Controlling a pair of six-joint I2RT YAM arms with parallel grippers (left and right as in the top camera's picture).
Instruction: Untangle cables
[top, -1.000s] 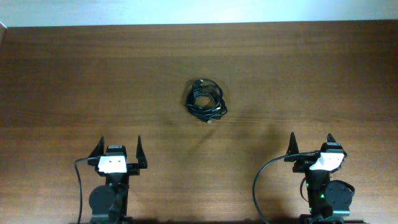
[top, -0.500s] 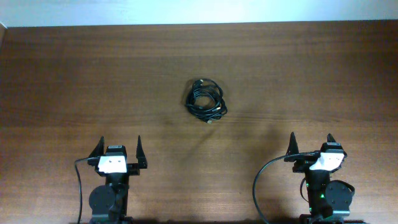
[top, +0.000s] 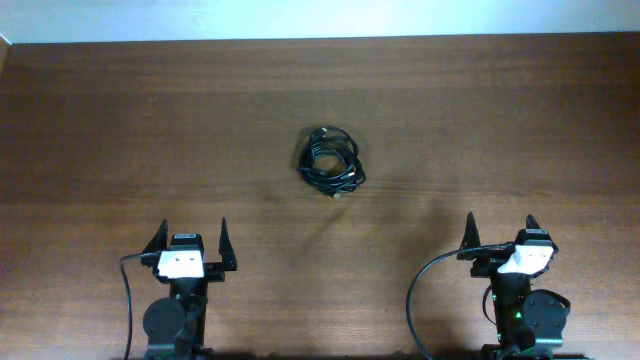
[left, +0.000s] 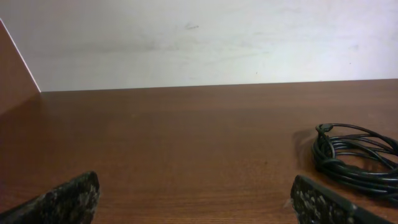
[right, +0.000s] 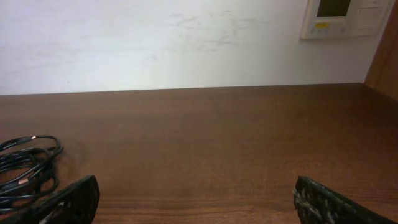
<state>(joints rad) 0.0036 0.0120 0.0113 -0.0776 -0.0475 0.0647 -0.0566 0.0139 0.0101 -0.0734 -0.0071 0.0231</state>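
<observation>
The cables lie knotted into one small black bundle on the wooden table, near its middle, with a small metallic plug end at the bundle's front. The bundle also shows at the right edge of the left wrist view and at the left edge of the right wrist view. My left gripper is open and empty near the front left, well short of the bundle. My right gripper is open and empty near the front right, also far from it.
A white wall runs behind the table's far edge. A wall panel hangs at the upper right in the right wrist view. Thick black arm wires loop beside each arm base.
</observation>
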